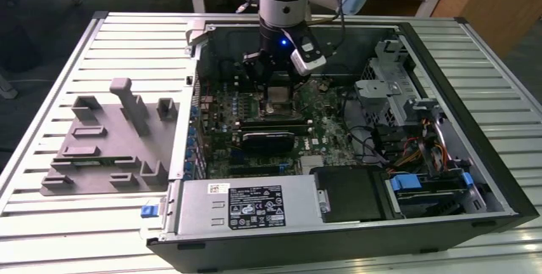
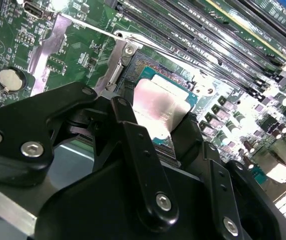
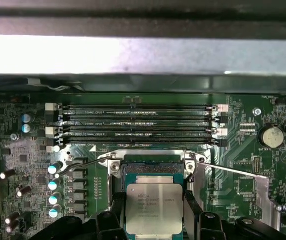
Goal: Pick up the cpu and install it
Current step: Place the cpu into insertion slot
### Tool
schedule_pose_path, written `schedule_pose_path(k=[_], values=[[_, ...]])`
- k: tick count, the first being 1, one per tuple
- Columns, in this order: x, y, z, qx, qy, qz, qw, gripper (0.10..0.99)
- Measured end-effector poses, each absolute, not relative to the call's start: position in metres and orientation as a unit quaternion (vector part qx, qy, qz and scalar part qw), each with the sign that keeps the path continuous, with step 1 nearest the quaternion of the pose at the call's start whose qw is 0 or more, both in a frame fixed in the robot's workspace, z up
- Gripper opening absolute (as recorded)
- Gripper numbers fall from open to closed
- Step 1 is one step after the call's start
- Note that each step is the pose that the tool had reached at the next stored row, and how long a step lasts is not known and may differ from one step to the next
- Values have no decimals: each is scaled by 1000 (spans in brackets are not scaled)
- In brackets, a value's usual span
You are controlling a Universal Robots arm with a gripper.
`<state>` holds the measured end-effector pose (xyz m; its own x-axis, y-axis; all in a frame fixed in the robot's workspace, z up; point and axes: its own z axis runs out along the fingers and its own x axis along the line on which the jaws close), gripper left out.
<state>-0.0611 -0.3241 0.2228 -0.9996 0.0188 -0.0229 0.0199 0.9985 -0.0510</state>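
The cpu (image 3: 150,206), a flat square chip with a silver-grey metal top, hangs just over the open socket (image 3: 150,170) on the green motherboard (image 3: 27,165). My gripper (image 3: 152,212) is shut on it, one black finger (image 3: 116,212) on each side. In the second wrist view the cpu (image 2: 159,102) shines between the black fingers (image 2: 132,130), tilted slightly over the socket frame (image 2: 117,65). From the exterior view, the gripper (image 1: 276,82) reaches down into the open computer case (image 1: 440,84), with the cpu (image 1: 278,94) right below it.
Memory slots (image 3: 137,125) run beside the socket, and a thin socket lever (image 3: 228,171) sticks out past it. A black heatsink block (image 1: 266,137), power supply (image 1: 245,204), drive cage (image 1: 394,93) and cables (image 1: 415,150) crowd the case. A grey fixture tray (image 1: 110,141) lies on the table at the exterior view's left.
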Motion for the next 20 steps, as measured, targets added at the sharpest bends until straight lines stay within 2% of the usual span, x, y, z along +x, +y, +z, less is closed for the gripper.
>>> schedule_pose_path(k=[20], values=[[-61, -324, 222, 160, 987, -27, 7, 545]])
